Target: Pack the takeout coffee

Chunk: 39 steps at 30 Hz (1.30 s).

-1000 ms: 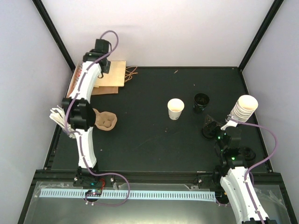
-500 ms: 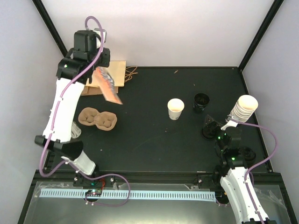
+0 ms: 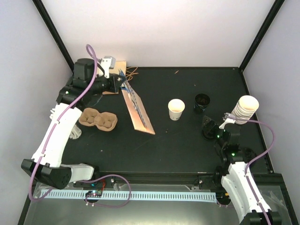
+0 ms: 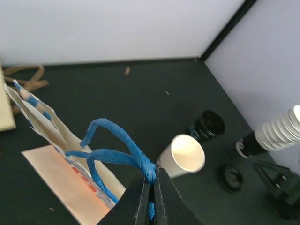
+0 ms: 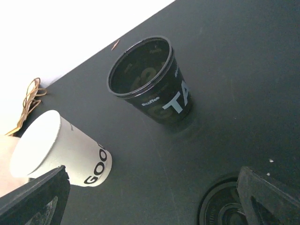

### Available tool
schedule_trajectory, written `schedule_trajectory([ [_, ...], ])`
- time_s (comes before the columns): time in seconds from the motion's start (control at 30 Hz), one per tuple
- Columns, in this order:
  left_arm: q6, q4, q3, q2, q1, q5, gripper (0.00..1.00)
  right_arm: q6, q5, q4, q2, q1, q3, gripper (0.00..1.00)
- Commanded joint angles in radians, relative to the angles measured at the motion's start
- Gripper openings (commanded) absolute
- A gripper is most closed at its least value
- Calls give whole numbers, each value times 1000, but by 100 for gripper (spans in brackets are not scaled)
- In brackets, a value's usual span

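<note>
Two right gripper (image 5: 154, 194) fingers stand spread by the black lid (image 5: 225, 210); just beyond, the cream paper cup (image 3: 176, 109) stands upright mid-table, mouth up. Far left, the left gripper (image 4: 151, 186) pinches the blue handles (image 4: 112, 150) of the leaning paper bag (image 3: 137, 108).

left gripper (image 4: 151, 180): at the bottom edge, jaws pinched tight on the blue handles (image 4: 117, 152)
paper bag (image 4: 44, 161): below those handles, mouth gaping, blue checks and red marks on its side
cream cup (image 4: 186, 154): open-topped on the dark table (image 4: 117, 89), just right of the gripper
black cup (image 4: 209, 124): beyond it, also open
black lid (image 4: 232, 176): flat on the table, right of the cream cup
stack of cups (image 4: 281, 131): at the right edge
</note>
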Motion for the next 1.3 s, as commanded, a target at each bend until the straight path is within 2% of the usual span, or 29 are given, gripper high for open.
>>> schedule_trajectory([
  [0.0, -104, 120, -134, -62, -1, 187, 1, -30, -82, -40, 68, 4, 112, 100],
  [0.13, -141, 204, -265, -121, -3, 330, 2, -53, -148, -181, 174, 4, 271, 100],
  [0.37, -123, 179, -348, -208, -3, 351, 2, -114, -218, -369, 326, 8, 493, 100],
  [0.43, -113, 166, -357, -220, -3, 364, 2, -142, -228, -394, 352, 28, 534, 96],
  [0.73, -96, 158, -395, -265, -3, 379, 3, -216, -98, -509, 463, 206, 710, 94],
  [0.9, -97, 178, -429, -275, -3, 394, 3, -251, 75, -591, 591, 347, 829, 94],
  [1.0, -90, 176, -441, -277, -3, 401, 3, -290, 116, -659, 681, 385, 899, 86],
  [1.17, -81, 179, -465, -284, -3, 407, 3, -323, 133, -705, 794, 402, 968, 63],
  [1.27, -70, 171, -469, -283, -3, 407, 3, -330, 144, -713, 833, 404, 995, 66],
])
